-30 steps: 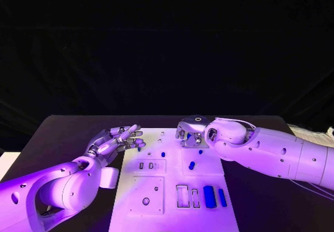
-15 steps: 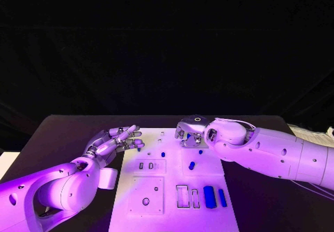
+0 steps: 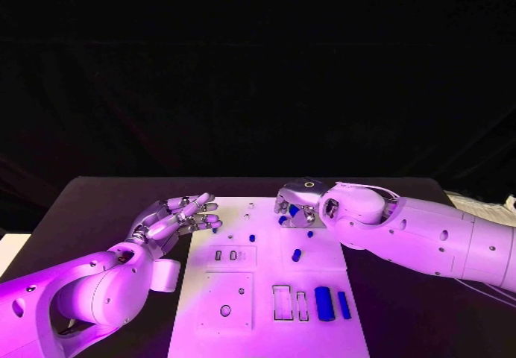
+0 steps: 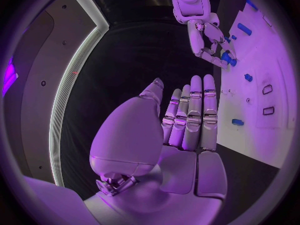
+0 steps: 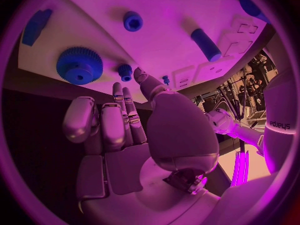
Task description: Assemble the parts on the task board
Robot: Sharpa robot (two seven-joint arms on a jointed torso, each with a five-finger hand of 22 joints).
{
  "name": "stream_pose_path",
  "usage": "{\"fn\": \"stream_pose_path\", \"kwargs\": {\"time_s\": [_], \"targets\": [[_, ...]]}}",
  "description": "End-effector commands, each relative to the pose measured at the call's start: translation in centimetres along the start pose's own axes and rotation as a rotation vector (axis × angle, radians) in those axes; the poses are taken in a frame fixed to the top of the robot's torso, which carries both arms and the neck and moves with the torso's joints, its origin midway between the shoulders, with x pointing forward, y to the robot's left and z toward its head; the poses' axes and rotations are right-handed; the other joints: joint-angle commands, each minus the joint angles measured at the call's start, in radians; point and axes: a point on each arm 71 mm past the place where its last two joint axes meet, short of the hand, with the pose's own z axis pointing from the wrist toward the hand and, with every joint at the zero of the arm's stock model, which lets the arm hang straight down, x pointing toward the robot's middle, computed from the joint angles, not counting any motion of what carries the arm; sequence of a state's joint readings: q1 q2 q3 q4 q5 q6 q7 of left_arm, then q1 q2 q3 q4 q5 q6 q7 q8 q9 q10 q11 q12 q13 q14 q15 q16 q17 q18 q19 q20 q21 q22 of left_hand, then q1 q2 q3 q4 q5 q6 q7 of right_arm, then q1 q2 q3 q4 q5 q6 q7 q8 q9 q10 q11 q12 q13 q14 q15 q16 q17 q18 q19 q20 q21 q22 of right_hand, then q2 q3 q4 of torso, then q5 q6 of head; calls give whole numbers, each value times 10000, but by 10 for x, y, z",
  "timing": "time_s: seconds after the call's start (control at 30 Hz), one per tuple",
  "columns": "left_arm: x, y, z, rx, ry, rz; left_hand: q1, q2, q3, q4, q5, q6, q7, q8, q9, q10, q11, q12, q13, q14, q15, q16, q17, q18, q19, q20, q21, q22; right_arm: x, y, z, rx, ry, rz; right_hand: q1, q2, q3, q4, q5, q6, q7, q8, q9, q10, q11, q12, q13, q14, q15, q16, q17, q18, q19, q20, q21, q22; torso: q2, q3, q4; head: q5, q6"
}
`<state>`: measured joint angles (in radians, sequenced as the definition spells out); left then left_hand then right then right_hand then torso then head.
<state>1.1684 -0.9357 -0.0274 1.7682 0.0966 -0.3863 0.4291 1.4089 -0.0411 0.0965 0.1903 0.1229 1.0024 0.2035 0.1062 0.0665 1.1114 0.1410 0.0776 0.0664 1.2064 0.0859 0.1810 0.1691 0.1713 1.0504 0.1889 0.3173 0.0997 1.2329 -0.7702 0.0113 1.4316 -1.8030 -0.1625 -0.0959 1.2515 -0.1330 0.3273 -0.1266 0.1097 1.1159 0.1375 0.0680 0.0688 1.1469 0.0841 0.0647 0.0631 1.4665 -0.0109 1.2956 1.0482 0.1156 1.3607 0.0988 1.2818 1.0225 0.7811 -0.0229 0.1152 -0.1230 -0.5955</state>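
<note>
Right hand (image 3: 297, 210) hovers over the far end of the task board (image 3: 269, 313), fingers apart and nothing between them; the right wrist view puts a blue gear (image 5: 79, 65) just off its fingertips (image 5: 119, 91), with a small blue peg (image 5: 125, 72) beside it. That gear looks like the part being reached for, though no contact shows yet. Left hand (image 3: 177, 217) floats at the board's left edge, fingers extended side by side, holding nothing.

To take the gear well, the fingers should probably come down on opposite sides of its toothed rim and close evenly, so it lifts level and does not knock the peg. Care is needed near the blue cylinder (image 3: 296, 255) farther along the board.

Nearer the robot, long blue bars (image 3: 323, 303) lie beside empty rectangular slots (image 3: 282, 302). The board rests on a black table (image 3: 107, 195) against a dark backdrop.
</note>
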Motion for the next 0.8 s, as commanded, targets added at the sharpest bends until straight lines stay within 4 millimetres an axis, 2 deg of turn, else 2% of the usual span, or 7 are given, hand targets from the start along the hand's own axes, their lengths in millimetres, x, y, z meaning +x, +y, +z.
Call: {"fn": "stream_pose_path", "kwargs": {"time_s": [0.03,0.2,0.53,0.8], "targets": [[2,-1,0,42,211,-101,8,53,-27,-45,-36,23,22,-51,-5,15,57,-41,-5,-3,32,-29,13,121,20,66,-64,-13,2,-3,-1,193,256,-218,89,-21,-17,57,-53,-80,-5,-50,-6,-64,-2,-31,6,260,101,-64,-6,-144,-80,23,16,2,10,2,16,-15,-6],[2,-1,0,37,218,-104,8,53,-27,-45,-36,23,22,-51,-5,15,57,-41,-5,-3,32,-29,13,121,20,66,-64,-13,4,-4,-2,92,391,-146,382,222,183,157,-136,-21,-17,-38,5,34,-11,-2,15,272,97,-19,34,-152,-72,28,75,78,8,0,34,-38,-20],[2,-1,1,30,229,-109,21,58,-27,-58,-36,26,22,-60,-4,17,56,-52,-5,0,31,-41,19,122,23,66,-70,-19,7,-5,-1,-41,686,-55,633,517,749,376,-423,178,-68,-7,32,245,-57,-3,6,293,66,69,106,-161,-66,8,162,176,18,-9,48,-68,-29],[2,-1,1,9,212,-101,27,64,-26,-62,-36,27,22,-64,-4,17,56,-56,-5,1,31,-46,22,122,24,66,-73,-22,9,-3,0,-167,862,64,600,420,848,474,-532,213,-77,-24,31,293,-67,-15,2,293,60,83,99,-161,-76,-5,177,185,27,-7,74,-69,-79]]}}
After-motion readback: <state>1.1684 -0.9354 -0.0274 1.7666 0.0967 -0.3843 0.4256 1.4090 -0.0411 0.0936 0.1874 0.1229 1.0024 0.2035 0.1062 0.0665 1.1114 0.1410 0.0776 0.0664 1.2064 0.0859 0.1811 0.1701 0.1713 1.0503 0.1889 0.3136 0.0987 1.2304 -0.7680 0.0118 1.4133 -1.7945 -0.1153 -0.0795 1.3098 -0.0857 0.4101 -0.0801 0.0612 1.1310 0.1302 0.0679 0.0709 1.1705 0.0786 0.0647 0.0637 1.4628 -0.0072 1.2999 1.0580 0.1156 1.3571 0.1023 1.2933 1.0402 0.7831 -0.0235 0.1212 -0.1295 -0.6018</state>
